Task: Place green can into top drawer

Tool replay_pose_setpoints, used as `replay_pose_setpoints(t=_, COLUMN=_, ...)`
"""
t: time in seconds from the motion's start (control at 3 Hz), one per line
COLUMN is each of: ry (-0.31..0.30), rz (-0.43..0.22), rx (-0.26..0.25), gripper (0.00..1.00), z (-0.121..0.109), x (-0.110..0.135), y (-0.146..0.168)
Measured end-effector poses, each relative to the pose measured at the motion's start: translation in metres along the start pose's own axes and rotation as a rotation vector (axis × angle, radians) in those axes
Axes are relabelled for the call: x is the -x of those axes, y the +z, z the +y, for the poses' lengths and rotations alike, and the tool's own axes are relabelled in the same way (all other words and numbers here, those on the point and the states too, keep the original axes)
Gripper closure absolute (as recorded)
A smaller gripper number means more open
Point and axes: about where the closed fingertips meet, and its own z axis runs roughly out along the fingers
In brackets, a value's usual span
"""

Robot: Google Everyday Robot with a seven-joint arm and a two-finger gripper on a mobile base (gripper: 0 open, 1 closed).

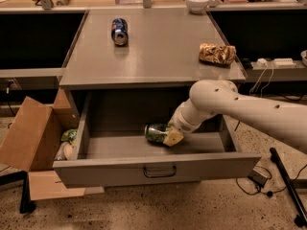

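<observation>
The top drawer (158, 171) is pulled wide open below the grey counter, its dark handle at the front centre. The green can (156, 132) lies on its side inside the drawer, low over its floor. My gripper (169, 136) reaches into the drawer from the right on the white arm (240, 107) and is opening at the can's right end, with a yellowish finger pad (173, 137) against it.
A blue can (119, 31) lies on the counter top (158, 51) at the back left. A tan crinkled snack bag (217, 53) lies at its right edge. A white bowl (197, 2) stands behind. An open cardboard box (33, 133) stands left of the drawer.
</observation>
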Motion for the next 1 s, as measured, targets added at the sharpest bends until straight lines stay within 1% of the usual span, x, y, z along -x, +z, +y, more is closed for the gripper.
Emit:
replay_pose_setpoints(t=0.33, ry=0.039, rz=-0.015, rx=-0.002, gripper=0.51, z=-0.011, x=-0.009, y=0.006)
replay_pose_setpoints(t=0.67, ry=0.065, rz=-0.046, rx=-0.010, gripper=0.20, z=-0.023, x=-0.013, y=0.005)
replay_pose_setpoints(t=1.0, ry=0.083, rz=-0.080, rx=-0.024, gripper=0.00, z=-0.029, x=-0.013, y=-0.002)
